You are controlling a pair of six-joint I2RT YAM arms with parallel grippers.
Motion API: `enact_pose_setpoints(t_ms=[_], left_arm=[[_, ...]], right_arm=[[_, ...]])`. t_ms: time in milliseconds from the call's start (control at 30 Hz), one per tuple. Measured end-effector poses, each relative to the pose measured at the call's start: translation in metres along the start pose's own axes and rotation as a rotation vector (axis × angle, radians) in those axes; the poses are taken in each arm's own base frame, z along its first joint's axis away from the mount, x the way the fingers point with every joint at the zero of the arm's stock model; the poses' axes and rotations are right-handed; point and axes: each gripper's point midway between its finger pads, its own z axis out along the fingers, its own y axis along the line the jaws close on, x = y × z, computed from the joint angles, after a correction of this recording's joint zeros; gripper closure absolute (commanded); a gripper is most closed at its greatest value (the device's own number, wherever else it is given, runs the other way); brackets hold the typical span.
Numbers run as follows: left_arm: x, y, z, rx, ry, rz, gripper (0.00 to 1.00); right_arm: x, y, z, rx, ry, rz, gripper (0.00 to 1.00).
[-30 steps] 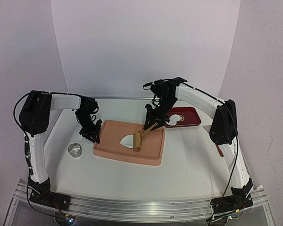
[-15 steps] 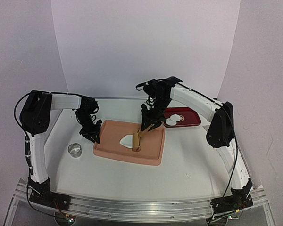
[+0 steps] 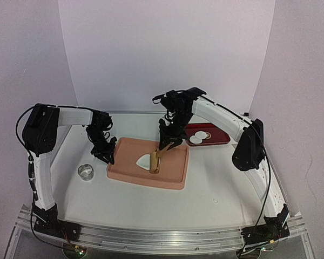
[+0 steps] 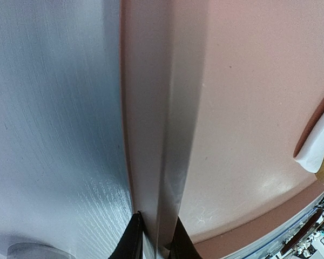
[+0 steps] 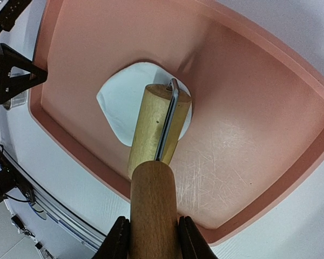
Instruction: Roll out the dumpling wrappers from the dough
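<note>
The dough (image 3: 143, 161) is a flat white irregular sheet lying in the pink tray (image 3: 146, 181). In the right wrist view the dough (image 5: 117, 102) spreads out under the barrel of a wooden roller (image 5: 151, 127). My right gripper (image 5: 154, 237) is shut on the roller's handle, and from above it (image 3: 167, 144) hangs over the tray's back edge. My left gripper (image 4: 155, 237) is shut on the tray's left rim (image 4: 151, 135); in the top view it (image 3: 107, 158) sits at that edge. Two dumpling wrappers (image 3: 202, 135), small white discs, lie on a red tray (image 3: 220, 140).
A metal ring cutter (image 3: 86, 171) stands on the white table left of the pink tray. The red tray sits at the back right, just behind the right arm. A white backdrop closes the far side.
My right arm has carried the roller a little to the left across the dough. The left gripper has kept its hold on the tray rim without moving.
</note>
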Motion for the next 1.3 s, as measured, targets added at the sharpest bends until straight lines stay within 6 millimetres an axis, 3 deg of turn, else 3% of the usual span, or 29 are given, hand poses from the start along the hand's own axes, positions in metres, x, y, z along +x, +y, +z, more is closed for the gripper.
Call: enact_pose_setpoints(t_ms=[467,1067,1267,1300], left_arm=[[0.0,0.0,0.001,0.003,-0.006,0.002,1.0],[0.0,0.0,0.001,0.003,-0.006,0.005,1.0],[0.0,0.0,0.001,0.004,-0.006,0.005,1.0],[0.0,0.0,0.001,0.004,-0.006,0.005,1.0]], right_arm=[[-0.004,-0.001,0.004,-0.052,0.018,0.026,1.0],[-0.014,0.014,0.013,-0.142,0.018,0.026,1.0],[-0.026,0.041,0.032,-0.269,0.001,-0.012,1.0],[-0.033,0.063,0.052,-0.343,-0.02,-0.054,1.0]])
